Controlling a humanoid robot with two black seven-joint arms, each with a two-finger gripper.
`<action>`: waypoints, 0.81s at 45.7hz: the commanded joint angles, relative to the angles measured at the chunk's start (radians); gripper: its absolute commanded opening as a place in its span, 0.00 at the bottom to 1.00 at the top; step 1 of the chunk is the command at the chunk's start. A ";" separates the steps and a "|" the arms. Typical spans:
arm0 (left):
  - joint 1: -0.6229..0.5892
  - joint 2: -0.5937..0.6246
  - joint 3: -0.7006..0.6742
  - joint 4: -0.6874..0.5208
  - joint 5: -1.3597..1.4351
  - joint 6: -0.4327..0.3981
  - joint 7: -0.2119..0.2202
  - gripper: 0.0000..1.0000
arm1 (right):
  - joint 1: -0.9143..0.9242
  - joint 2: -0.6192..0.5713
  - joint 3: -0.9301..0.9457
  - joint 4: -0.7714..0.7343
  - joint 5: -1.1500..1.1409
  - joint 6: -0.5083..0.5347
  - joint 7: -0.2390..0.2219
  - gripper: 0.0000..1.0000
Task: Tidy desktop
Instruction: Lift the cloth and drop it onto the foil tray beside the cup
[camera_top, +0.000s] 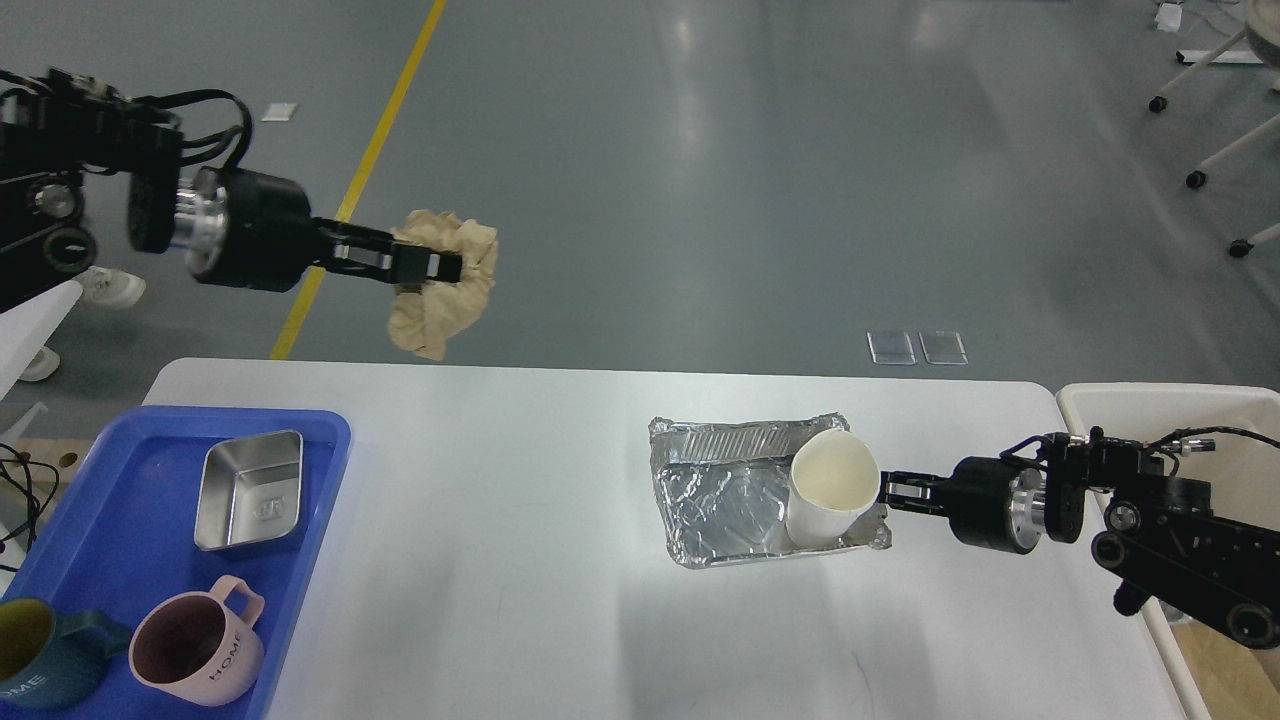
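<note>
The left pincer (430, 266) held a tan cloth (445, 283) tight above the table (500, 560). The right pincer (885, 490) pinched the paper cup (830, 495) over the foil tray (715, 495). Next, I think, the cup should go in the bin (1150, 405).

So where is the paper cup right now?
In the head view, the paper cup is held right of centre above the desktop, over the right end of the foil tray, at the right gripper.
</note>
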 joint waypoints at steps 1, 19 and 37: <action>0.003 -0.131 -0.007 0.043 -0.003 0.003 0.000 0.06 | -0.002 0.001 0.000 0.000 0.000 0.000 0.000 0.00; 0.053 -0.445 -0.007 0.133 -0.004 -0.007 0.000 0.07 | 0.000 0.004 0.000 0.000 0.000 0.000 0.000 0.00; 0.155 -0.548 -0.002 0.230 0.002 0.003 0.057 0.21 | 0.000 -0.002 0.005 0.002 0.014 0.000 0.002 0.00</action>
